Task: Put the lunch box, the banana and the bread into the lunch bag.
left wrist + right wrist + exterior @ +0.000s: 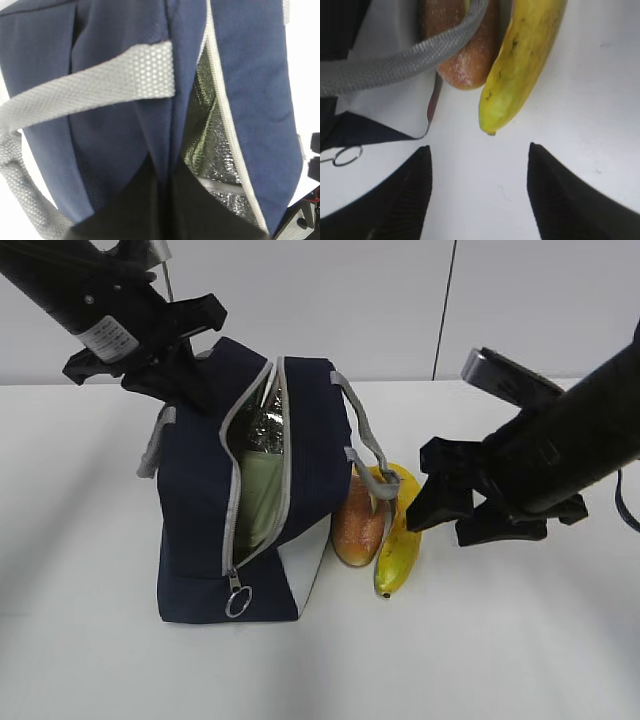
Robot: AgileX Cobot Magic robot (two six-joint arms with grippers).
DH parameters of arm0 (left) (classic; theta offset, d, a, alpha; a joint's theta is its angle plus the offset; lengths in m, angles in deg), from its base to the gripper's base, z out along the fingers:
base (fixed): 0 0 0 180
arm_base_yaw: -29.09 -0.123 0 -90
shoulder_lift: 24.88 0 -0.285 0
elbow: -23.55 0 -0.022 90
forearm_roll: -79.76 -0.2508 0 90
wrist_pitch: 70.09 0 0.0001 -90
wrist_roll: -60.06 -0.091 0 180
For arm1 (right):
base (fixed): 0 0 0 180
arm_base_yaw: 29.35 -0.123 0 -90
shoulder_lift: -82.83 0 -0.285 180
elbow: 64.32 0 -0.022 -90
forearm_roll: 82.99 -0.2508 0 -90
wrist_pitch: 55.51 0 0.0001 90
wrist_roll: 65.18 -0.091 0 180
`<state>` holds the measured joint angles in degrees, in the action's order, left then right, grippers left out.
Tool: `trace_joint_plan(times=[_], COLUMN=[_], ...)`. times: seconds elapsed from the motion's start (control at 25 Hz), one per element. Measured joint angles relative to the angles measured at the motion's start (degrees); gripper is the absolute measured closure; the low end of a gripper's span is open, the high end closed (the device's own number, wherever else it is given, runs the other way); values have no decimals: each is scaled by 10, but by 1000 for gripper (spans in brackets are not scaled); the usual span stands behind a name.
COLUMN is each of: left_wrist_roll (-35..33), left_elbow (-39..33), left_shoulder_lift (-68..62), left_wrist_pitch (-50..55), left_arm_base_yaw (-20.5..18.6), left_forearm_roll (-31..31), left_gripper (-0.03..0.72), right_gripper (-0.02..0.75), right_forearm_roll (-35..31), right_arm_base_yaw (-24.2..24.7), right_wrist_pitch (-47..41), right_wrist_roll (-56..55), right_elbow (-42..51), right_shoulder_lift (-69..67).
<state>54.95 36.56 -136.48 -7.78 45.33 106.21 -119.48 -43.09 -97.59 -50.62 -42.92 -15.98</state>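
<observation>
The navy lunch bag (pixel 195 500) stands on the table with its zipper open. Inside it shows the green lid of the lunch box (pixel 258 495) against silver lining (pixel 212 135). My left gripper (pixel 190 378) is shut on the bag's top edge beside the opening, with a fold of blue fabric (pixel 170 170) pinched between its jaws. The bread (pixel 357 525) and the banana (pixel 398 538) lie side by side against the bag's right side. My right gripper (pixel 425 490) hovers open just right of them. In its wrist view the banana (pixel 520 65) tip lies just ahead of the empty gap (pixel 479 155).
A grey handle (pixel 365 445) droops from the bag over the bread (pixel 462 55) and touches the banana. The other handle (pixel 95 92) hangs by my left gripper. The metal ring pull (pixel 238 602) dangles at the zipper's lower end. White table (pixel 500 640) stretches in front and right.
</observation>
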Motion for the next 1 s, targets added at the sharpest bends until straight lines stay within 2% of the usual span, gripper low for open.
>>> trace_joint_plan(times=[0.48,1.0], left_wrist_roll=[0,0], left_elbow=[0,0], left_shoulder_lift=[0,0], left_wrist_pitch=[0,0], left_arm_base_yaw=[0,0], left_forearm_roll=[-1,-2], left_gripper=[691,691], right_gripper=[292,292], right_forearm_roll=[-14,-15], right_arm_base_yaw=[0,0], right_wrist_pitch=[129,127], right_wrist_roll=[0,6], right_elbow=[23,-47], right_shoulder_lift=[0,-126])
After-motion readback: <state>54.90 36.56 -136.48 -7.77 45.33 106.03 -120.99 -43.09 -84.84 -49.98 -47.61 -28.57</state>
